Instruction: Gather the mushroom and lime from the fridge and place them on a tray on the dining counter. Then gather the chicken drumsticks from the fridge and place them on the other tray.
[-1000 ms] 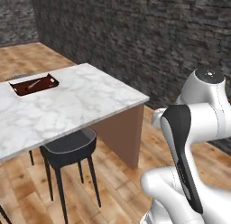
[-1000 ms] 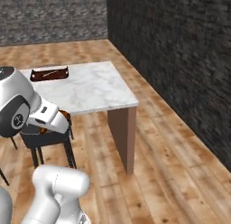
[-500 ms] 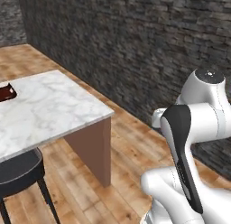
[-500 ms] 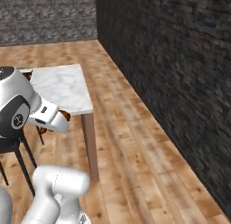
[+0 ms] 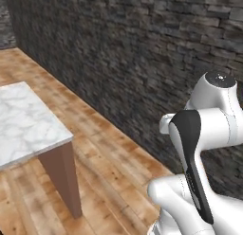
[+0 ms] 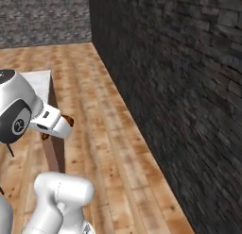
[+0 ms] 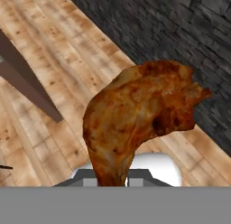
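Note:
A browned chicken drumstick hangs close before the hand camera, its thin end down between my fingers. My gripper is shut on it, and the fingertips show on either side of the thin end. In the right base view the drumstick shows as a small brown bit at the end of my hand, beside the corner of the dining counter. That counter's white marble top lies at the left of the left base view. The trays, mushroom, lime and fridge are out of view.
A dark stone wall runs close along the right side. Wooden floor stretches between wall and counter. The counter's brown end panel stands on the floor at the left.
The whole picture has swung: the base has turned, so the counter slid left and the tray and stool left the views. The drumstick stays in my shut gripper.

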You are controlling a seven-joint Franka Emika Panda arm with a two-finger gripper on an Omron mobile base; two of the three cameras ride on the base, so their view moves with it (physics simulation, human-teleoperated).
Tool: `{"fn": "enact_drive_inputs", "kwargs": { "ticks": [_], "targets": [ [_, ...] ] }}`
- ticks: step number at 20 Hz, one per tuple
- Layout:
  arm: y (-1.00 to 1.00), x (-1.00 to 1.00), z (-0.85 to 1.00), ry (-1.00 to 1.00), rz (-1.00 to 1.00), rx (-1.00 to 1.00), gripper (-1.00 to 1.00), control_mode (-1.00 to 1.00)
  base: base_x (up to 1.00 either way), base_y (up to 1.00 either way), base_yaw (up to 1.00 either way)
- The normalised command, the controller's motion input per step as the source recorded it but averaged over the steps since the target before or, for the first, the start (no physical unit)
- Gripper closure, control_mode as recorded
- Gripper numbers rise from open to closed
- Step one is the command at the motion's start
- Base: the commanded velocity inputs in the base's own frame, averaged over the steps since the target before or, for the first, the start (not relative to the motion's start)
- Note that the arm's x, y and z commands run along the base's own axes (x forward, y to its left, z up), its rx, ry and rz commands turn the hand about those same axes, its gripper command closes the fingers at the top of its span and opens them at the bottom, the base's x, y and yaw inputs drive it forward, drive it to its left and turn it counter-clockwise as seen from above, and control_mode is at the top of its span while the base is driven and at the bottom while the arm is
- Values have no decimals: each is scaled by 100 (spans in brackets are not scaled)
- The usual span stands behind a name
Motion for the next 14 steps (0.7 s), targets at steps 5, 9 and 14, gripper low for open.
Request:
{"fn": "enact_drive_inputs", "kwargs": {
  "ticks": [5, 9, 14],
  "targets": [
    [0, 0, 0, 0, 0, 0, 100, 100, 70, -98, 8],
    [0, 0, 0, 0, 0, 0, 100, 100, 95, -73, 21],
    [0, 0, 0, 0, 0, 0, 100, 100, 93, -54, 30]
  ]
}}
